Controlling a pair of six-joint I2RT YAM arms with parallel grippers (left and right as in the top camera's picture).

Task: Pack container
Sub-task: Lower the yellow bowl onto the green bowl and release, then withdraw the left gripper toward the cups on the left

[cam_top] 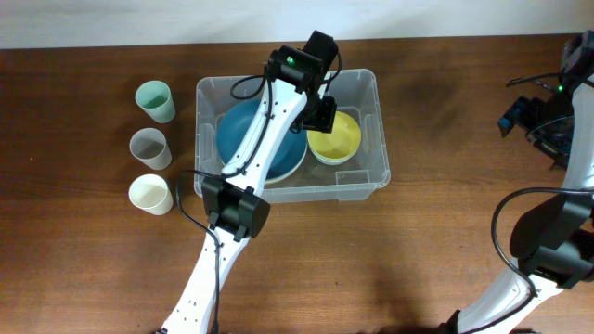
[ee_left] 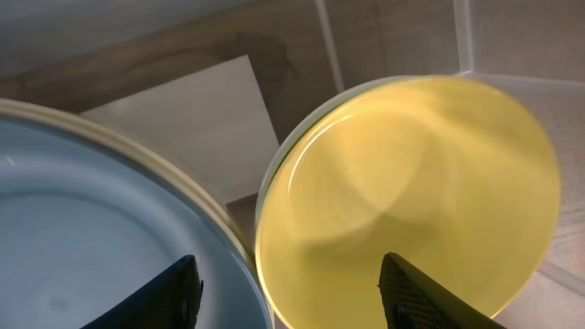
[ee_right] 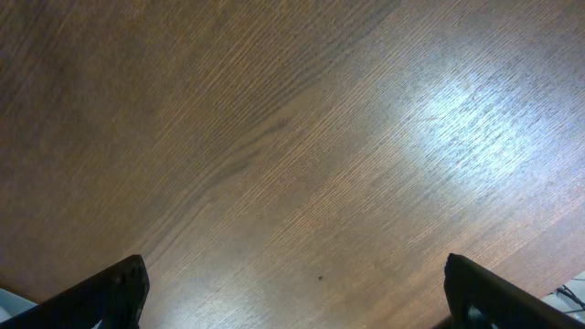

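Container [cam_top: 369, 93] sat mid-desk, holding a blue bowl [cam_top: 237, 139] and a yellow bowl [cam_top: 339, 139]. My left pincer [ee_left: 288, 292] hovered open, empty, over the yellow one; my right pincer [ee_right: 292, 292] gaped empty. Bowl placing looked done to me; next, lift out and fetch the cups [cam_top: 149, 147].

Overhead sits above the table [cam_top: 445, 213], facing straight down, far enough back that we get both arms and the whole container [cam_top: 367, 93]. Left wrist looks down into it at close range, left gripper [ee_left: 292, 302] along the bottom edge; with overhead we share the yellow bowl [ee_left: 411, 201] and blue bowl [ee_left: 82, 238]. Right wrist faces down at wood, close, right gripper [ee_right: 306, 306] in the bottom corners; its overlap with overhead is tabletop only.
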